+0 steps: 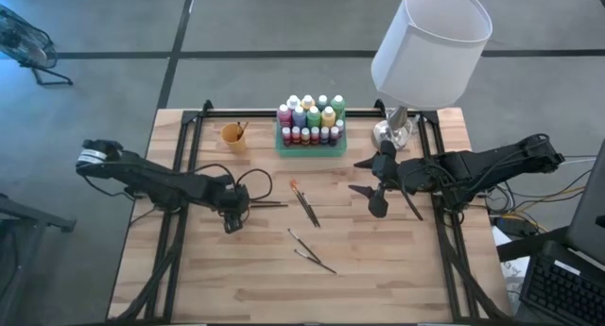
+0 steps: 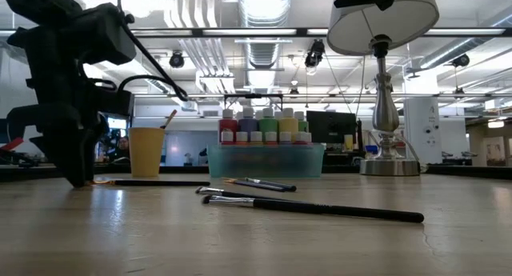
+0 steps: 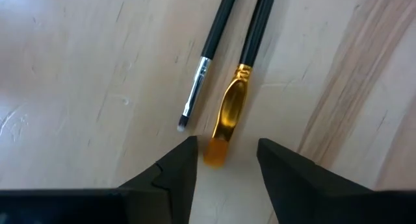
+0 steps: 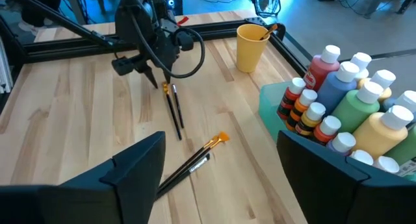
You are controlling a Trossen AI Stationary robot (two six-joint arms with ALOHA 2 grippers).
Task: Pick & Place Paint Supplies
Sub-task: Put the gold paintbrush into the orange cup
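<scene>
Two brushes (image 3: 224, 62) lie side by side on the bench (image 1: 397, 269), just ahead of the left gripper (image 3: 224, 162). Its fingers (image 3: 179, 169) stand partly open over the gold-ferruled one's orange tip, gripping nothing. More brushes (image 1: 304, 205) lie mid-bench; the paint bottles (image 1: 310, 121) sit packed in the green tray (image 1: 310, 147), next to the yellow cup (image 1: 233, 136). Right gripper (image 4: 218, 165) hovers by the lamp (image 1: 397, 128), fingers wide open, empty. Looks like the brush-pick step. Next: lower, centre on one handle only, close.
</scene>
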